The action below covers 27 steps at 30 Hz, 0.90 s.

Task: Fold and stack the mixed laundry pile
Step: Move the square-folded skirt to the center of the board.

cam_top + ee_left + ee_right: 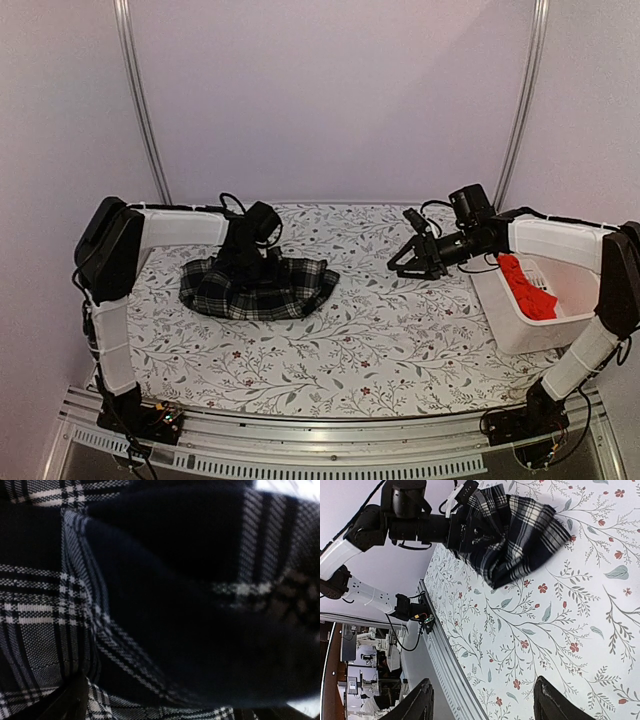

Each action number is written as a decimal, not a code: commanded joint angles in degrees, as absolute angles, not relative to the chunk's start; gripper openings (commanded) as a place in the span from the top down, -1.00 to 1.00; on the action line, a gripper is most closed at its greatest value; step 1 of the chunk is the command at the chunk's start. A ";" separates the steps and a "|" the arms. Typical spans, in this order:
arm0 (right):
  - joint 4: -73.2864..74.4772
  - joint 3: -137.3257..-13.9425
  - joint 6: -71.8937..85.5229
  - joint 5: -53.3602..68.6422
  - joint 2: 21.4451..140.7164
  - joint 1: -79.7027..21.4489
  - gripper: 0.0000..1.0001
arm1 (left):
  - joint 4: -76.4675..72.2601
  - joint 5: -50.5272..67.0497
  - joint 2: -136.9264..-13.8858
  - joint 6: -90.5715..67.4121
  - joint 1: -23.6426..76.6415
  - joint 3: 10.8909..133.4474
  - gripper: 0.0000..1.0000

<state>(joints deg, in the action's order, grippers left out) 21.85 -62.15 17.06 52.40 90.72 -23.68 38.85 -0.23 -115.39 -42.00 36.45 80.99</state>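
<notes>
Starting at the left gripper (252,266): spread about as wide as possible, nose-down in the middle of the plaid garment (262,290). Nothing but checks and dark folds on the left wrist view, so no telling about cloth actually caught in there. Over to the right gripper (484,682): also well apart, holding nothing, hovering above the flowery table cover (380,340). Pointed toward the plaid, somewhere between it and the white basket (520,338).

Moving outward. The plaid garment first: crumpled in a loose heap on the left half of the cover, not flat, not folded. Then the red shirt (525,285): bunched up inside the basket at the right edge, not yet out. So, guessing here, very early days: nothing folded, nothing stacked.

Handling-wise, probably light, floppy and zero stiffness, both of them. No risk of breaking anything, just sagging, bunching and sliding over the cover. With a pinch in the middle, likely just a lifted lump. Better to look for a hem or corner, ideally one per gripper, then pull apart to spread flat before folding. Worth watching for two layers grabbed at once, or the table cover snagged along with the garment.
</notes>
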 commanded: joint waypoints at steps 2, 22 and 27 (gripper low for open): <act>23.39 -61.18 15.04 52.74 88.80 -22.07 -0.34 | 43.35 -9.38 -119.43 -29.99 22.36 81.17 -0.99; 24.28 -66.47 13.50 53.98 90.22 -19.54 -0.39 | 45.11 -10.70 -104.36 -28.06 17.91 88.66 -0.99; 24.35 -68.38 13.14 54.66 92.02 -18.99 -0.38 | 46.84 -9.43 -95.50 -38.24 23.06 74.90 -0.99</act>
